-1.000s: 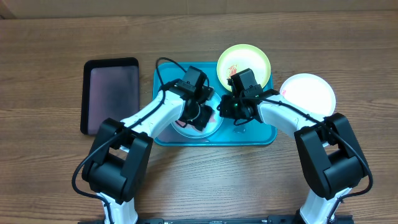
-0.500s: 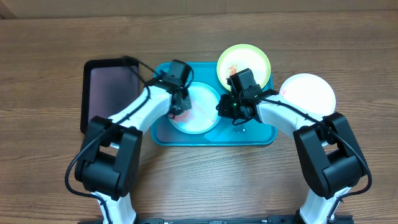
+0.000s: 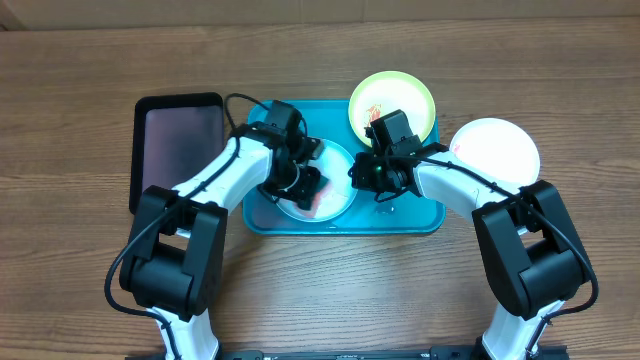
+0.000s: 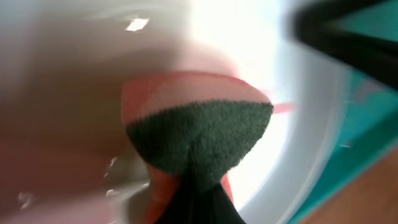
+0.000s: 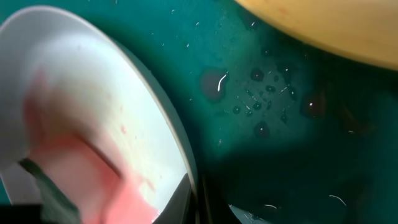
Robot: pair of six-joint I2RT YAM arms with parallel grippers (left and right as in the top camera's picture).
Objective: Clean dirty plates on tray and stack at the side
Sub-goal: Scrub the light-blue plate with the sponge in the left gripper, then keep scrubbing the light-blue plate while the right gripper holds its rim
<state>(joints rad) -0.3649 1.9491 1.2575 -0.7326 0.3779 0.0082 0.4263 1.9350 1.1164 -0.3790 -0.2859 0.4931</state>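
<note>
The pale mint plate [image 3: 338, 160] lies in the turquoise tray [image 3: 412, 207], with a pink film on it. My left gripper [image 3: 308, 188] is shut on a pink sponge with a dark green pad [image 4: 199, 137] and presses it onto the plate's surface [image 4: 261, 50]. My right gripper [image 3: 360, 175] is shut on the plate's right rim [image 5: 158, 118], with one finger on each side of it [image 5: 198, 198]. The yellow-green plate [image 3: 392, 104], with red smears, rests on the tray's far right corner. The white plate [image 3: 494, 150] lies on the table to the right of the tray.
A smaller black tray [image 3: 178, 152] lies on the wooden table to the left of the turquoise tray. Water drops sit on the tray floor [image 5: 267, 106] beside the mint plate. The yellow-green plate's edge [image 5: 336, 34] shows at the top of the right wrist view.
My left gripper swept with the sponge to the plate's left edge, then back right toward the plate's middle. The right arm has not moved.
</note>
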